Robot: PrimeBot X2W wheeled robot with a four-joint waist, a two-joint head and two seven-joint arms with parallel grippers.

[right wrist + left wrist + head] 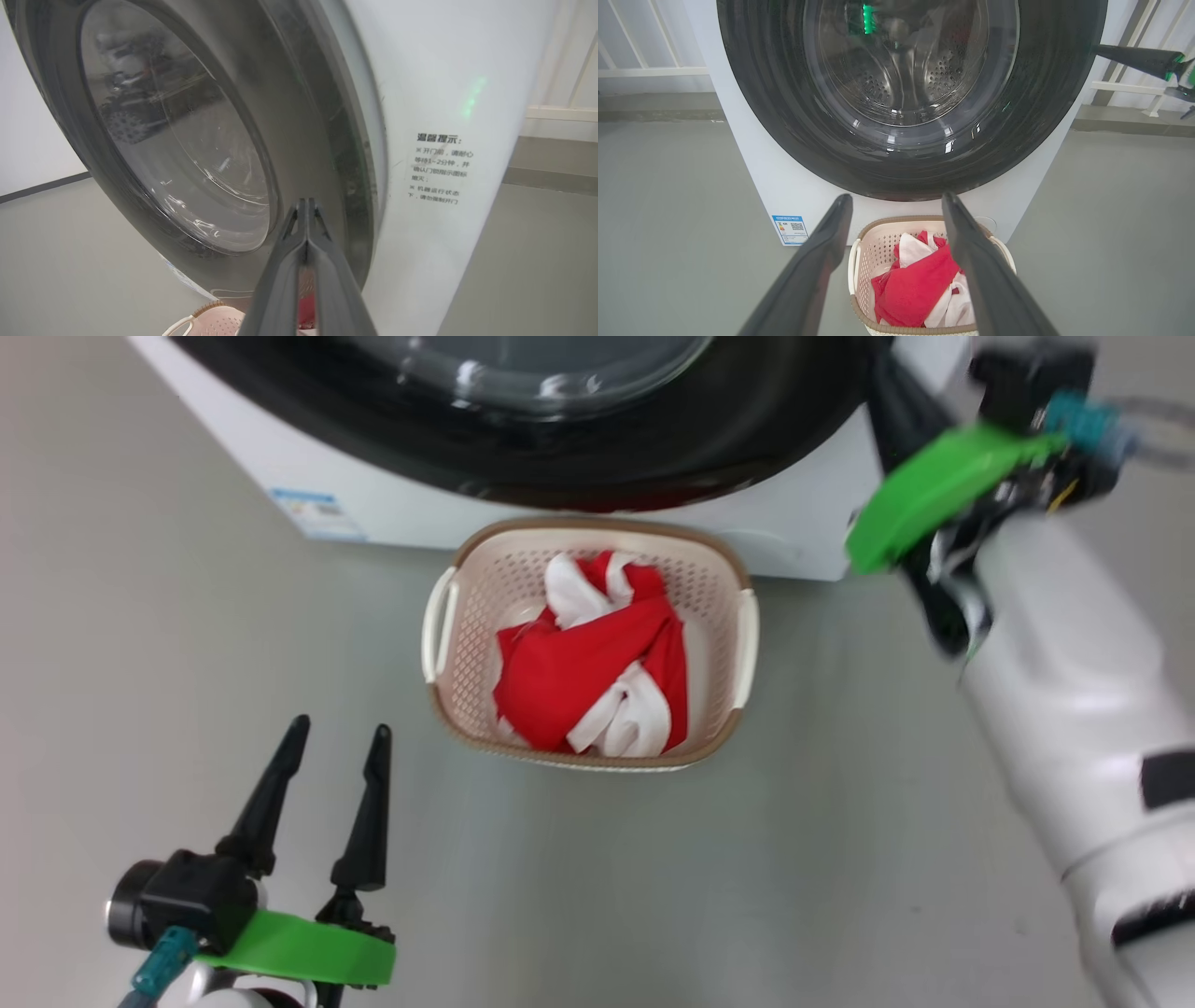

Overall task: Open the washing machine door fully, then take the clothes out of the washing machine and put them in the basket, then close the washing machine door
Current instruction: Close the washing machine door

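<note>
Two grippers showed: left gripper spread open, right gripper pressed together beside the glossy black round washing machine door. Red-and-white fabric clothes lay in the cream perforated plastic basket before the white front-loading washing machine.

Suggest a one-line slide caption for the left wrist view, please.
Open left gripper frames the basket of red clothes in front of the washing machine door, which looks closed.

Grey floor, white railing, pale wall
</note>
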